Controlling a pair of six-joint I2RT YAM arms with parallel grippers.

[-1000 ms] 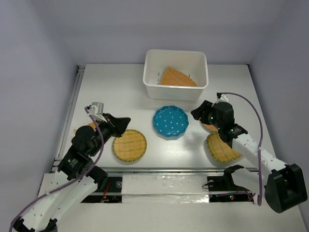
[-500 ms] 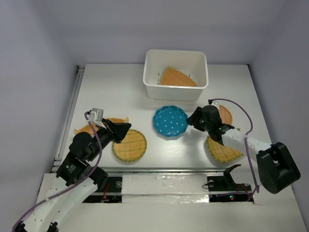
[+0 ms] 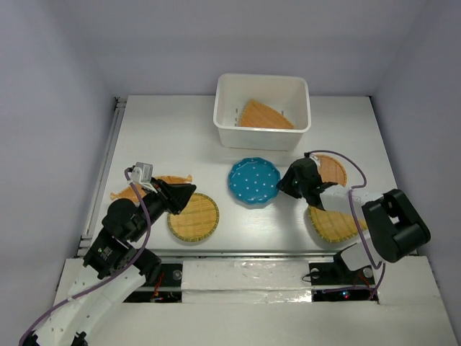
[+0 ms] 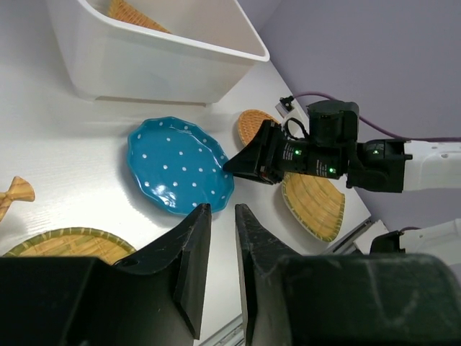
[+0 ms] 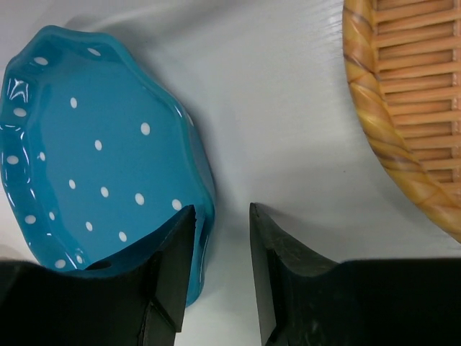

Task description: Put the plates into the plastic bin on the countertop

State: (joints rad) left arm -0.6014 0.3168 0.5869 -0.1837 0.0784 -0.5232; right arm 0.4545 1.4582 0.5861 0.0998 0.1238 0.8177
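The teal-blue dotted plate (image 3: 254, 182) lies mid-table on the white countertop (image 3: 180, 137). My right gripper (image 3: 286, 182) is low at its right edge, open, one finger over the rim and the other outside it, as the right wrist view shows (image 5: 222, 209) with the teal plate (image 5: 86, 144). My left gripper (image 3: 189, 191) hovers above the near left, jaws a little apart and empty (image 4: 222, 207). The white plastic bin (image 3: 225, 115) holds one fan-shaped orange plate (image 3: 265, 115). A round bamboo plate (image 3: 193, 217) lies under the left gripper.
An oblong fish-tailed plate (image 3: 173, 179) lies at the left, partly hidden by my left arm. A small round orange plate (image 3: 334, 170) and a fan-shaped yellow plate (image 3: 333, 225) lie beside my right arm. A metal rail (image 3: 106, 155) runs along the left edge.
My right gripper has moved left and lower, from over the small round plate to the teal plate's right rim. My left arm drew back slightly, uncovering more of the oblong plate.
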